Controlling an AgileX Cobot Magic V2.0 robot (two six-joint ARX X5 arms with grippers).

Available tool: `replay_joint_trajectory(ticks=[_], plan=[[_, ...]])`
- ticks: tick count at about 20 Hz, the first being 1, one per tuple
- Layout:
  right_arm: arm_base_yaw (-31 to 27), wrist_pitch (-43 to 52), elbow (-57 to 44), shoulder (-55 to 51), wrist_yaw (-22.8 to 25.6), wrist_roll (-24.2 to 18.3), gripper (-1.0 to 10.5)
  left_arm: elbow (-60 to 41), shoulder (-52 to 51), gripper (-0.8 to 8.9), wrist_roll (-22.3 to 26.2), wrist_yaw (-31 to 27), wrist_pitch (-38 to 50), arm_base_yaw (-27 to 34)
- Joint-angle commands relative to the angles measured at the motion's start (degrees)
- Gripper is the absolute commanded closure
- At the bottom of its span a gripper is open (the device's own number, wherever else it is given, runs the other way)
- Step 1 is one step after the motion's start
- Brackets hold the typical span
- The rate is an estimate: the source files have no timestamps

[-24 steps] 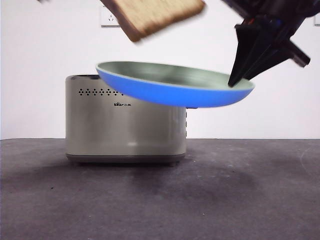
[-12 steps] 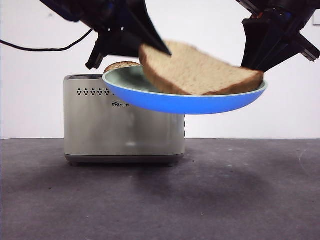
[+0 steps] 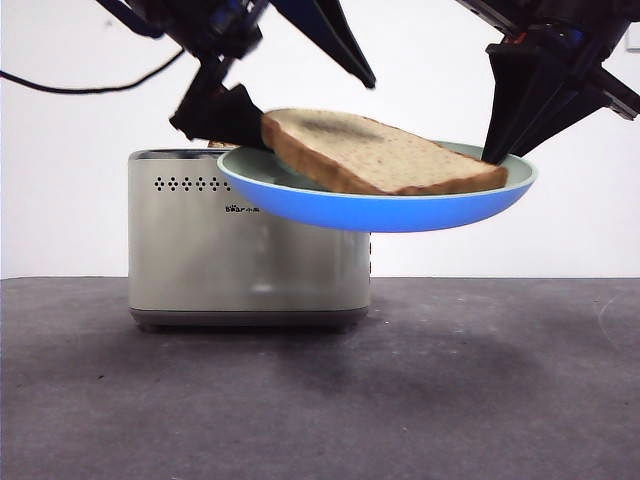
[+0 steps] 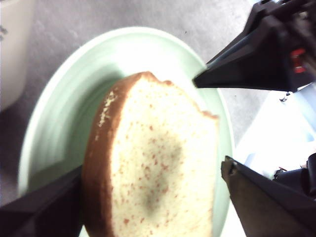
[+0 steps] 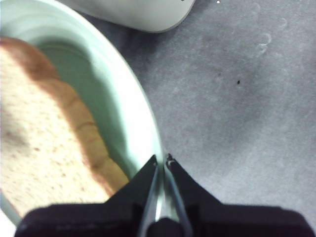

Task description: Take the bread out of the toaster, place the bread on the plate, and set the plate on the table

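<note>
Bread (image 3: 385, 155) flat across airborne plate (image 3: 400, 208), right gripper (image 5: 161, 163) pinching rim.

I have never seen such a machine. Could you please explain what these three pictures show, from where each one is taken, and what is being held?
It is a robot with two arms. One picture looks level across the table; the other two come from cameras on the wrists. The right gripper pinches the rim of the plate and holds it in the air. The bread lies on the plate, inside the rim. The left gripper is open around the bread. The toaster stands on the table behind.
</note>
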Motion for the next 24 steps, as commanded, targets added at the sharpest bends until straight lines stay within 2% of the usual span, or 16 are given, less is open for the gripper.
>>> replay_joint_trajectory(ticks=[1, 4, 6, 9, 11, 13, 20, 24], plan=[[-0.5, 0.2, -0.1, 0.0, -0.5, 0.5, 9.6, -0.2, -2.6, 4.00, 1.5, -1.4, -0.7, -0.1], [-0.8, 0.0, -0.1, 0.0, -0.5, 0.5, 9.6, 0.7, -6.3, 4.00, 4.2, -5.0, -3.5, -0.1], [-1.3, -0.2, -0.1, 0.1, -0.5, 0.5, 9.6, 3.7, -7.5, 4.00, 6.4, -7.2, -8.3, -0.1], [-1.6, -0.6, -0.1, 0.1, 0.1, 0.5, 9.6, 10.6, -9.1, 4.00, 12.3, -15.3, -17.7, -0.2], [-2.5, -1.3, -0.1, 0.1, 3.5, 0.5, 9.6, 15.3, -11.1, 4.00, 15.6, -21.5, -22.5, -0.2], [-3.8, -2.4, -0.1, 0.3, 5.5, 0.3, 9.6, 18.8, -14.5, 4.01, 16.9, -25.7, -24.2, -0.2], [-8.3, -7.1, -0.1, 1.3, 5.3, -3.0, 9.6, 21.1, -31.0, 4.01, 17.2, -27.8, -19.6, -0.2], [-8.6, -7.2, -0.1, 6.9, 4.9, -3.1, 9.6, 21.1, -37.8, 4.01, 17.1, -27.8, -19.6, -0.2]])
